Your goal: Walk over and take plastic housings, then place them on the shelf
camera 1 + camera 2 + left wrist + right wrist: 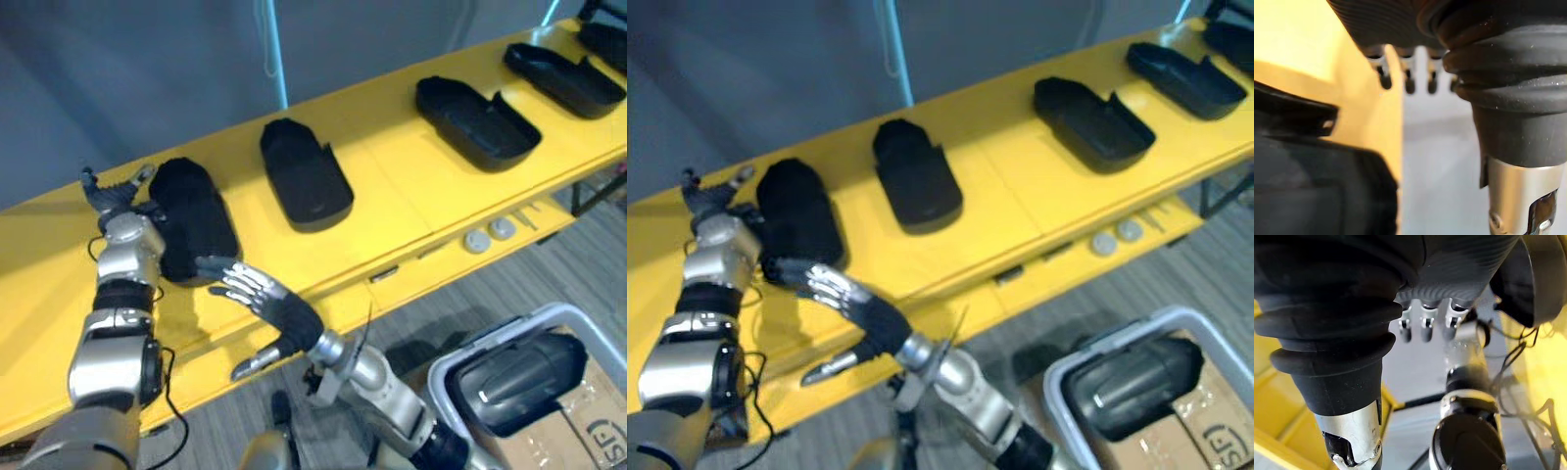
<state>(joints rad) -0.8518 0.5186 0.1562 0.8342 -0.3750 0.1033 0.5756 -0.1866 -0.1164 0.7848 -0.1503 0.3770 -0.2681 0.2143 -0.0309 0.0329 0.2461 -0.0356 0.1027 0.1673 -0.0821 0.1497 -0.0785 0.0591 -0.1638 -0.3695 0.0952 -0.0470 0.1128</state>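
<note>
Right hand [289,318]: hangs off the front edge of the yellow shelf [392,196], fingers straight and spread apart, holding nothing.
Left hand [118,201]: up on the shelf at the far-left end, against the left flank of the end housing [196,220]. Its fingers [1385,78] look straight and loose, not wrapped round anything.
End housing: lies flat on the shelf, hollow side up, between the two hands. It rests on the shelf rather than in a grip.
Other housings: a second housing [306,176] sits beside it, a third housing [477,122] further right, and a fourth housing [563,78] near the far end, all spaced along the shelf.
Bin [549,311]: stands down on the floor to the right, beside a cardboard box [598,421], with one dark housing in the bin [519,382].
Done so far: several housings are laid out in a row, and the end one looks set down and let go.
Left to do: by my reading, at least the piece in the bin has yet to be fetched and shelved.
</note>
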